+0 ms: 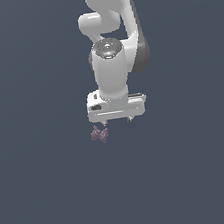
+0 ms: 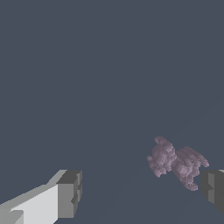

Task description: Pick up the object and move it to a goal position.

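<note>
While its hand (image 1: 117, 120) hangs spread, one purple lump (image 2: 176, 162) sits beside a fingertip.

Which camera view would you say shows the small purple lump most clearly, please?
The wrist view: the purple lump appears large and bumpy, close beside one gripper finger. The exterior view shows it only as a tiny speck below the gripper.

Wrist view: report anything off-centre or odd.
The lump sits off-centre between the open tool's fingers, right beside one finger and far from the other. Nothing looks damaged.
</note>
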Robot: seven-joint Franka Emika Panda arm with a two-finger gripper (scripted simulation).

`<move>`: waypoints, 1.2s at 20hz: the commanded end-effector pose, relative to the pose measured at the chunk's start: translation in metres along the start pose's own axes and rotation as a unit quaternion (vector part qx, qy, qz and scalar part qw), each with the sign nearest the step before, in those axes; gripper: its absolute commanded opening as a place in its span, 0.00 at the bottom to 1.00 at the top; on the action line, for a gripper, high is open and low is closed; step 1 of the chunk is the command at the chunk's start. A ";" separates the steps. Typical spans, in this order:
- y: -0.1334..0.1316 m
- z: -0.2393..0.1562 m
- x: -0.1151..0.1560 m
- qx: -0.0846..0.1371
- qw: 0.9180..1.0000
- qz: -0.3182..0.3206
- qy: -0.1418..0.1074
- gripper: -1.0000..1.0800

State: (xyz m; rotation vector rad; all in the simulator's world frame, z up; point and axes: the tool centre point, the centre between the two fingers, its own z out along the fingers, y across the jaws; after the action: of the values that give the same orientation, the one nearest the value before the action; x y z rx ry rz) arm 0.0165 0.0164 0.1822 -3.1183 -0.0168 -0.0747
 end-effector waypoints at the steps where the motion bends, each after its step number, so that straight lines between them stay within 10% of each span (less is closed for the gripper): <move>1: 0.000 0.000 0.000 0.000 1.000 0.000 0.000 0.96; 24: -0.009 -0.009 0.003 0.002 0.998 -0.062 0.011 0.96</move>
State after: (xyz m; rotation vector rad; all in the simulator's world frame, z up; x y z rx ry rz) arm 0.0198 0.0273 0.1930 -3.1096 -0.1852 -0.1138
